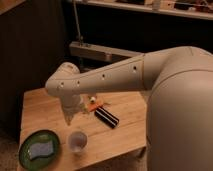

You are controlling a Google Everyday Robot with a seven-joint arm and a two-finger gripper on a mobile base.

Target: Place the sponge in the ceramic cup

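Note:
The sponge (41,148), a pale blue-grey pad, lies on the round green plate (26,152) at the table's front left corner. Just right of the plate stands the small white ceramic cup (77,141), upright, with nothing visible inside. My gripper (69,119) points down over the table, a little behind the cup and to the right of and behind the plate. It hangs apart from both the sponge and the cup.
A black ridged block (106,118) lies on the wooden table (42,105) behind and right of the cup. A small orange and white object (93,104) sits behind the block. My white arm spans the table's back and right side. Dark shelving stands behind.

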